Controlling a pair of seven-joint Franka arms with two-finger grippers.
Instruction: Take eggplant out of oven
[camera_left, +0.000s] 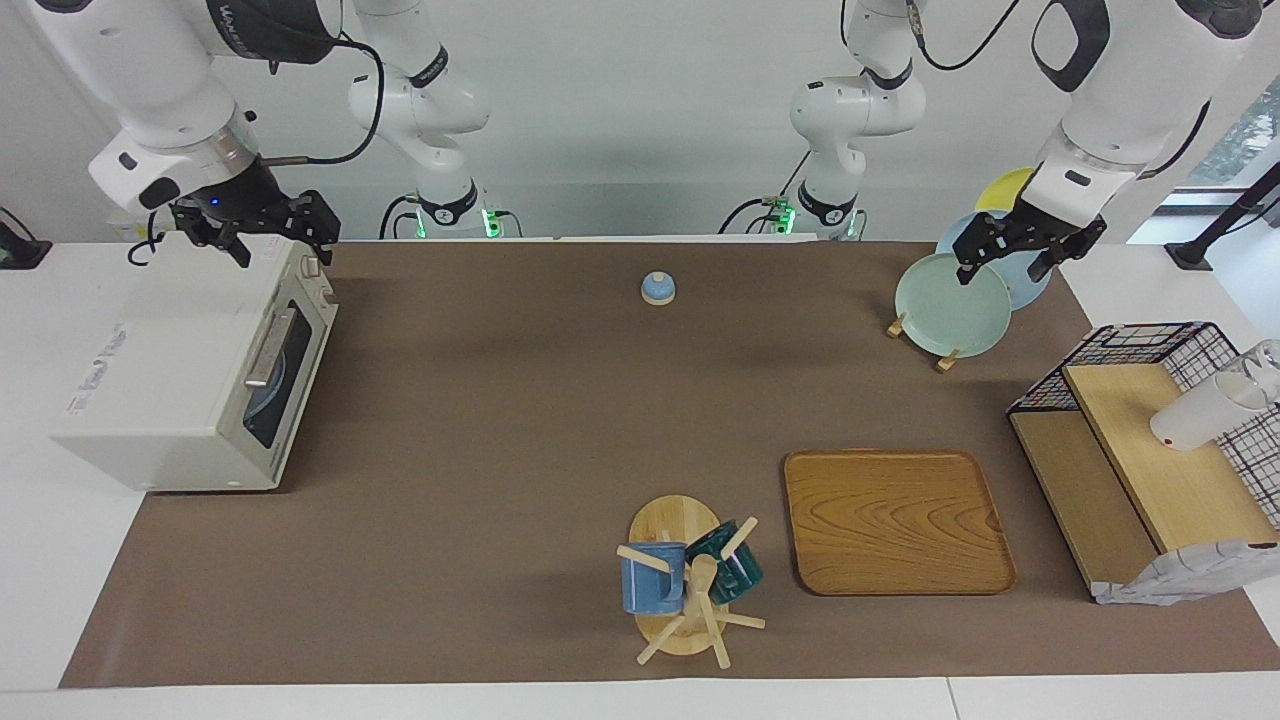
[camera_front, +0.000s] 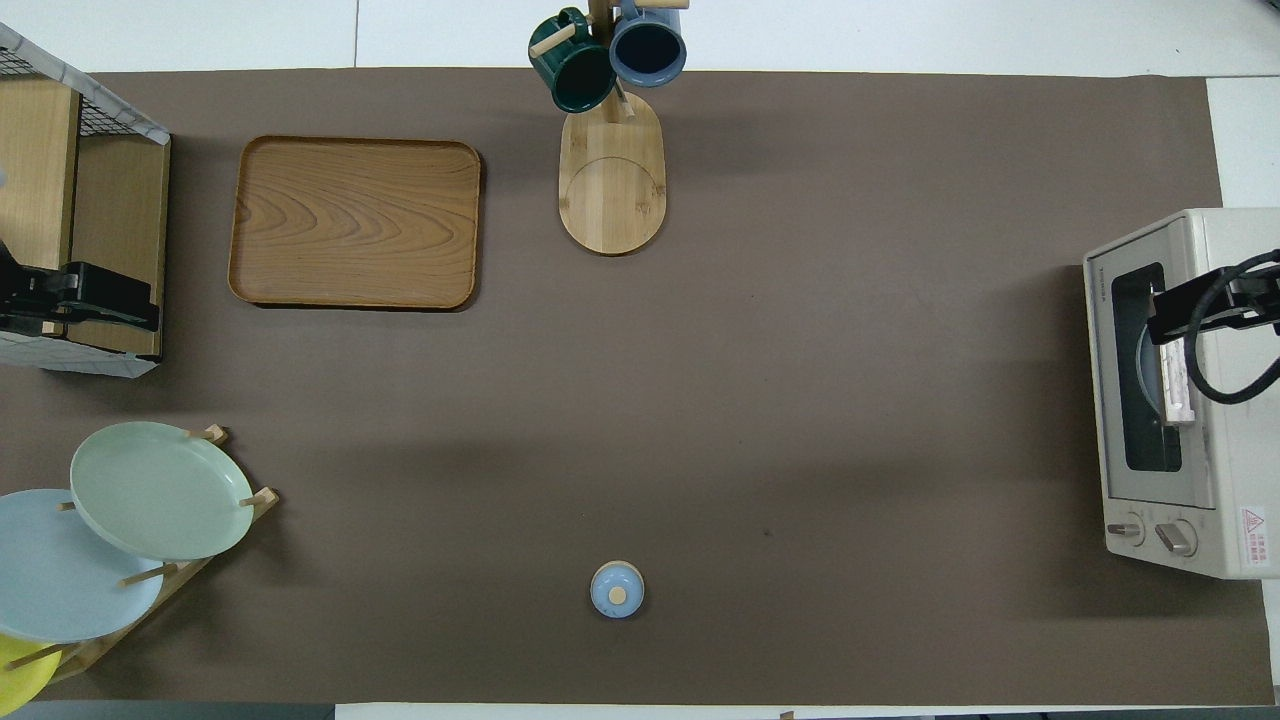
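- Looking at the oven (camera_left: 190, 385) first: we see it at the right arm's end of the table, door shut, and the eggplant isn't visible to us, so we can't tell where it is.
- We've got the right gripper (camera_left: 262, 232) up over the oven, away from the knobs, jaws spread wide, holding nothing.
- We see the left gripper (camera_left: 1018, 252) hanging over the wire shelf, beside the plates (camera_left: 950, 305) in their rack, also wide open and empty.
- Elsewhere we spot a wooden tray (camera_left: 895, 520), a mug tree (camera_left: 690, 585) with two mugs, a small blue lid (camera_left: 657, 288) nearer the robots, and a wire shelf (camera_left: 1150, 450).
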